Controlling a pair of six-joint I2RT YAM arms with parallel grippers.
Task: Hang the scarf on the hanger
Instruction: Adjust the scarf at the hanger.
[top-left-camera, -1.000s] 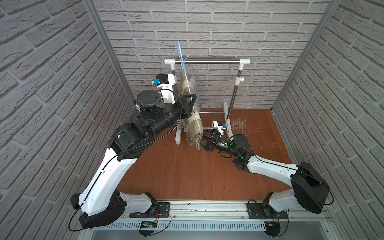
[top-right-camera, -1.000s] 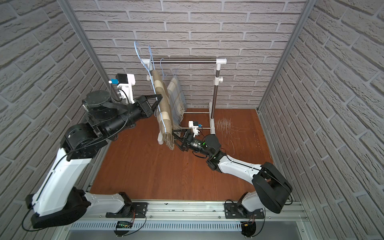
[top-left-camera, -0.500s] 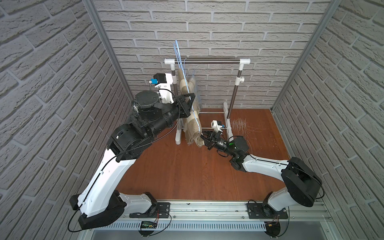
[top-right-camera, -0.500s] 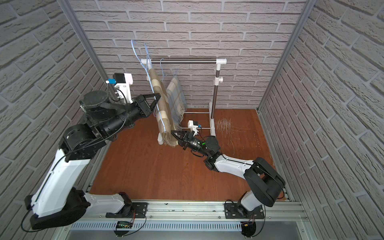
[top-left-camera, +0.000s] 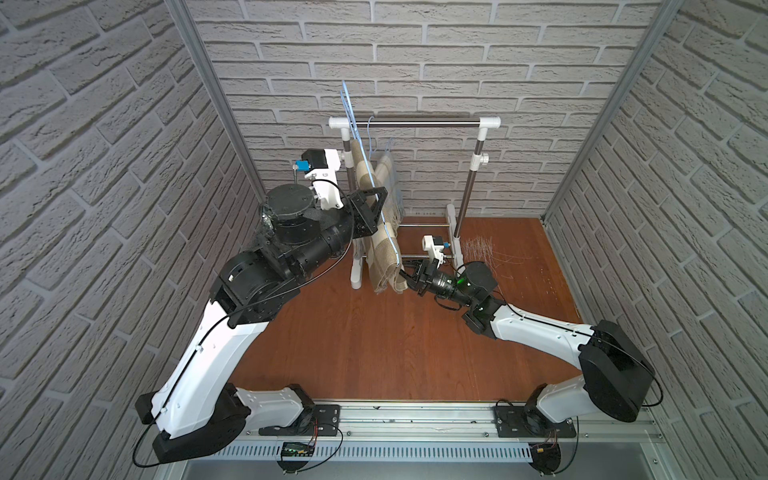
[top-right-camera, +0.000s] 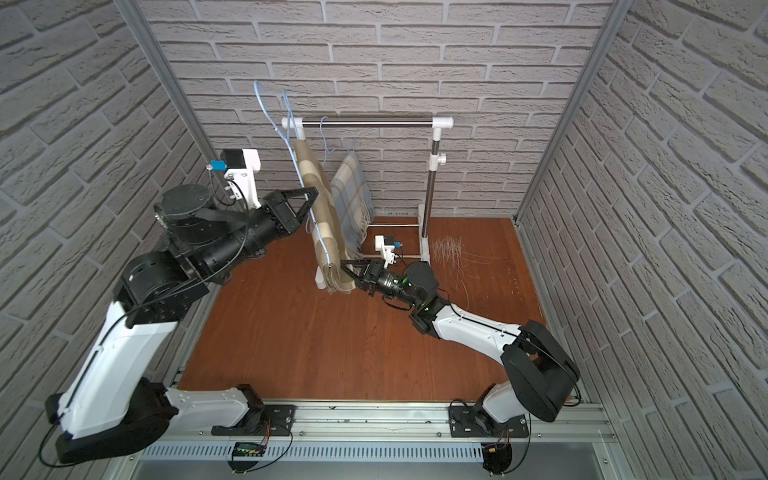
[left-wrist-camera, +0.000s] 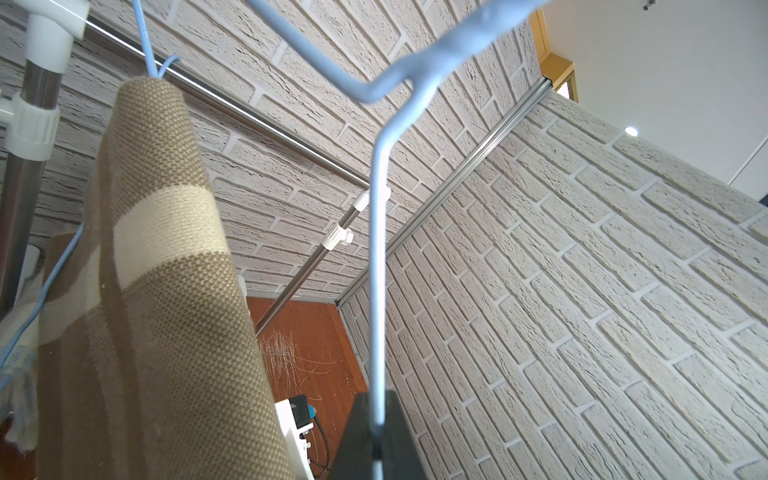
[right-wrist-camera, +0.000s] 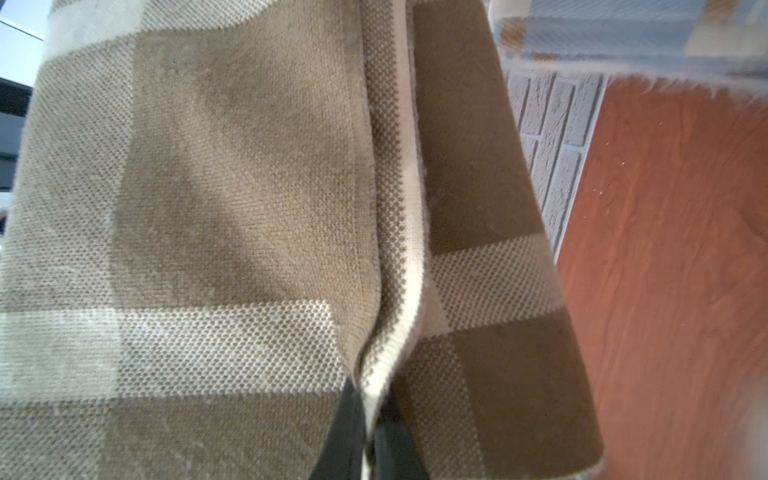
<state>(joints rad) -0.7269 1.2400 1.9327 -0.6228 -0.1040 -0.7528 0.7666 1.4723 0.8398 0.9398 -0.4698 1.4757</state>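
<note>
A tan and cream scarf (top-left-camera: 380, 249) (top-right-camera: 322, 208) hangs folded over a light blue wire hanger (top-left-camera: 348, 108) (top-right-camera: 266, 108). My left gripper (top-left-camera: 380, 200) (top-right-camera: 312, 194) is shut on the hanger's wire, holding it tilted by the rack's left post, its top above the rail. In the left wrist view the wire (left-wrist-camera: 376, 249) runs out from between the shut jaws of the left gripper (left-wrist-camera: 376, 440), beside the scarf (left-wrist-camera: 166, 291). My right gripper (top-left-camera: 402, 272) (top-right-camera: 345, 266) is shut on the scarf's cream edge (right-wrist-camera: 409, 270), low down; the right gripper (right-wrist-camera: 370, 415) pinches that fold.
A white and steel clothes rack (top-left-camera: 415, 122) stands at the back wall. A grey-blue plaid scarf (top-right-camera: 351, 187) hangs from its rail on another hanger, just behind the tan one. Loose threads (top-left-camera: 478, 249) lie on the wooden floor (top-left-camera: 374, 340). Brick walls close three sides.
The right gripper reached in to the scarf's lower edge and shut on it. The left arm shifted the hanger slightly left.
</note>
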